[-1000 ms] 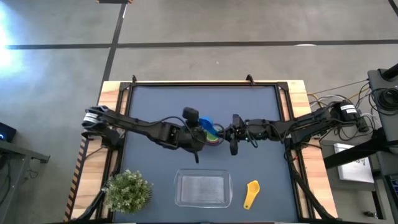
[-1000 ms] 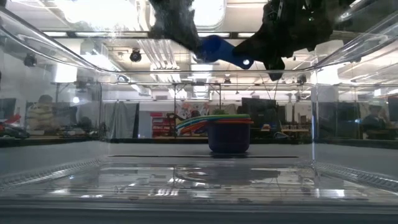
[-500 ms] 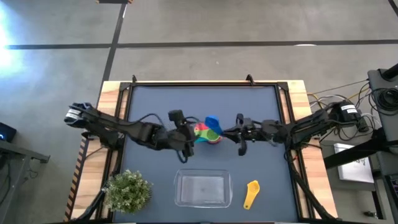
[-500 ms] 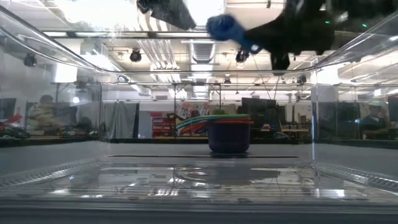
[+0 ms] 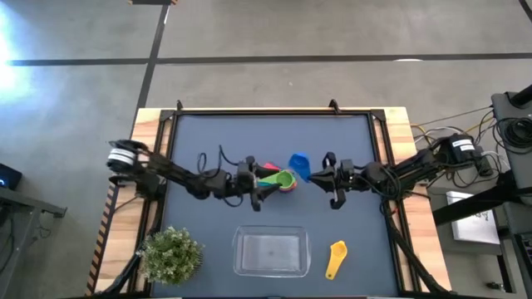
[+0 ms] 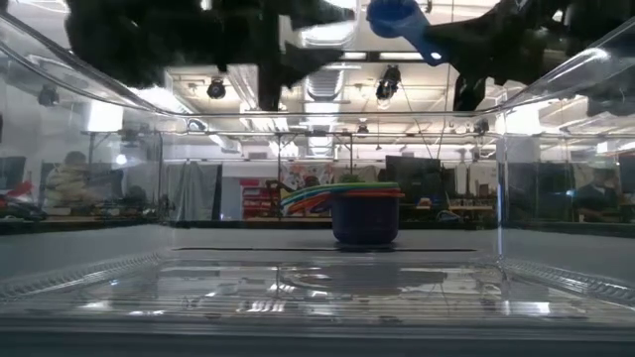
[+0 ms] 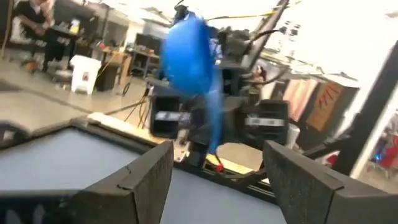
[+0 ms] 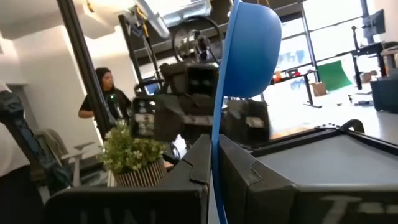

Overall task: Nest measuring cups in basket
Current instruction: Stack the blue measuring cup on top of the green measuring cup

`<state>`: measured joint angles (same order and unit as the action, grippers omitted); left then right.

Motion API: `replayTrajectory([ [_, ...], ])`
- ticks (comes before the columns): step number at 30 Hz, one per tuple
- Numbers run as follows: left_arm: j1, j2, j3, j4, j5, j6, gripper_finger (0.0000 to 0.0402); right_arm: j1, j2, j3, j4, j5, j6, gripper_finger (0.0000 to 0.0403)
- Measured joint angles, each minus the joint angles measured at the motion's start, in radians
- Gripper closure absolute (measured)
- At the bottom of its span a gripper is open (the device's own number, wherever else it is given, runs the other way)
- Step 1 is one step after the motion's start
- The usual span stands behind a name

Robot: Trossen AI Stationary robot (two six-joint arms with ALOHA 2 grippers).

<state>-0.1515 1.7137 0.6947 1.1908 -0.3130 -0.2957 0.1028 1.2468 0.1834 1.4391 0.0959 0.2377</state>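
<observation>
The left tool [image 5: 254, 198] is now hanging open and empty, and the right tool [image 5: 316, 175] alone is pinching the blue cup [image 5: 299, 164], ready for nesting.

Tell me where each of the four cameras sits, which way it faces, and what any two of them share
High view: overhead, straight down; both arms, basket, yellow cup, plant.
Low view: table height, level through the clear basket to the cup stack; arms overhead.
Left wrist view: past open left gripper toward blue cup.
Right wrist view: right gripper shut on blue cup.
Shared: all four show the blue cup.
</observation>
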Motion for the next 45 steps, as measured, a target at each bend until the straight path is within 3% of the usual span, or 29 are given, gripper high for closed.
replayTrajectory([
  [7, 0.010, 0.156, 0.154, 0.028, 0.070, 0.029, 0.0170, 0.004, 0.126, 0.075, -0.009, 0.001, -0.021, 0.0394],
  [13, 0.018, 0.187, 0.241, -0.017, 0.063, 0.070, 0.0178, 0.004, 0.223, 0.119, 0.004, 0.000, -0.019, 0.0394],
  [17, 0.019, 0.174, 0.230, -0.047, 0.061, 0.073, 0.0230, 0.004, 0.225, 0.110, 0.017, -0.001, -0.016, 0.0394],
  [23, 0.020, 0.169, 0.222, -0.110, 0.058, 0.076, 0.0375, 0.004, 0.187, 0.086, 0.011, -0.005, -0.013, 0.0394],
  [28, 0.022, 0.162, 0.222, -0.159, 0.062, 0.076, 0.0397, 0.004, 0.176, 0.078, -0.010, -0.006, -0.014, 0.0393],
  [31, 0.022, 0.118, 0.222, -0.271, 0.062, 0.078, 0.0400, 0.004, 0.146, 0.076, -0.072, 0.001, -0.014, 0.0380],
  [36, 0.028, -0.037, 0.225, -0.633, 0.064, 0.058, 0.0401, 0.008, 0.043, 0.070, -0.244, 0.111, -0.075, 0.0331],
  [40, 0.042, -0.140, 0.225, -0.855, 0.072, 0.008, 0.0401, 0.008, -0.045, 0.071, -0.346, 0.123, -0.116, 0.0288],
  [42, 0.055, -0.176, 0.225, -0.923, 0.172, -0.004, 0.0401, 0.008, -0.082, 0.071, -0.390, 0.122, -0.129, 0.0270],
  [45, 0.086, -0.195, 0.225, -0.994, 0.453, -0.032, 0.0401, 0.008, -0.139, 0.069, -0.464, 0.122, -0.141, 0.0249],
])
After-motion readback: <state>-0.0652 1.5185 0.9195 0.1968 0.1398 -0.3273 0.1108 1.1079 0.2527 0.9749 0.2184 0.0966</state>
